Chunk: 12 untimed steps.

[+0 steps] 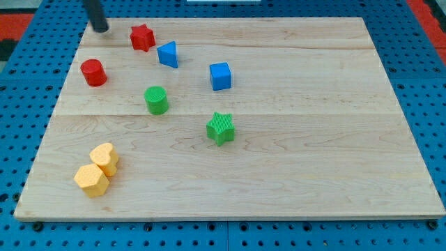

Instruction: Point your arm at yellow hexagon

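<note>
A dark rod (pixel 93 14) slants down from the view's top-left edge, my tip (pixel 102 28) resting at its lower end; the arm above is out of frame.

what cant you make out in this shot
- Arm: in the camera view the view's top edge cuts off all but the rod's lower stretch; my tip shows, up-left of the red star.
- Yellow hexagon and yellow heart: too close together to tell touching from apart.
- Board: its underside and supports are hidden.
</note>
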Motion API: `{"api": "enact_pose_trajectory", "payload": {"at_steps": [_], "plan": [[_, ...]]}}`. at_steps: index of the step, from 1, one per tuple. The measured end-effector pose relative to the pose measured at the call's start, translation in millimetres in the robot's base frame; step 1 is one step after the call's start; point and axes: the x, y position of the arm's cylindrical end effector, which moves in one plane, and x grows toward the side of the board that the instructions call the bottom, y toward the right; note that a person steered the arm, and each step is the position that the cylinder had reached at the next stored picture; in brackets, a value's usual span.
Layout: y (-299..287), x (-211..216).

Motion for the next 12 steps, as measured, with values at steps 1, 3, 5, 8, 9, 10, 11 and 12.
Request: {"api": "enact_pose_trajectory", "payload": {"at_steps": [1,3,5,8,9,10,11,12], "plan": [[53.0,-7.0],[55.4,68.0],[71.2,37.4],[127.4,21.4],[212.6,38.4],[332.2,97.8],[352.6,219.9],[345.3,349.3]]}}
